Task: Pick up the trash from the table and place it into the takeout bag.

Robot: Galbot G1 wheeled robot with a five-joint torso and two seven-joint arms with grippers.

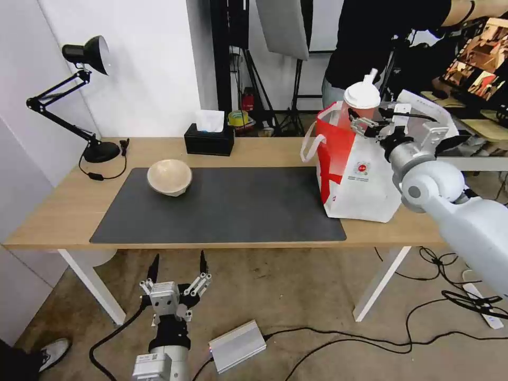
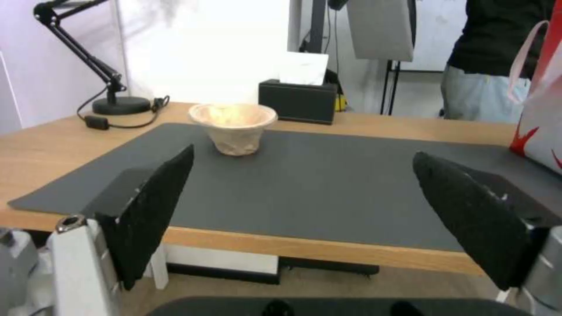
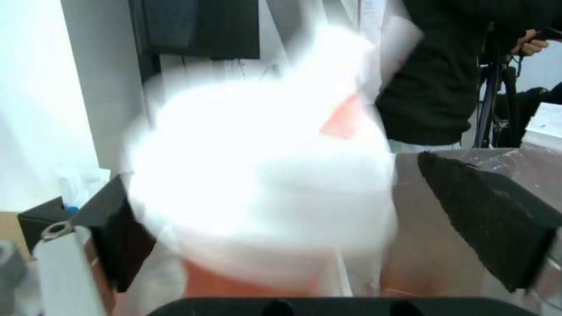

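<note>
Red drink cup (image 1: 355, 108) with white domed lid sits between the fingers of the right gripper (image 1: 370, 124), held above the open top of the takeout bag (image 1: 360, 180); in the right wrist view the lid (image 3: 263, 175) lies between the two black pads (image 3: 498, 219), though actual contact on both sides cannot be confirmed there. Takeout bag stands upright on the right end of the table (image 1: 63, 206), its base partly overlapping the right edge of the dark grey mat (image 1: 233, 211), one white loop handle (image 1: 309, 145) hanging toward the mat. Beige paper bowl (image 1: 169, 177) rests on the mat's far left area, tilted slightly. Behind the mat near the far table edge: black tissue box (image 1: 209, 138); at the far left corner, black desk lamp (image 1: 79, 95). Left gripper (image 1: 177, 272) hangs below and in front of the table edge, fingers spread wide with nothing between them; left wrist view confirms pads (image 2: 158, 206) well apart, facing the bowl (image 2: 233, 127) across the mat.
</note>
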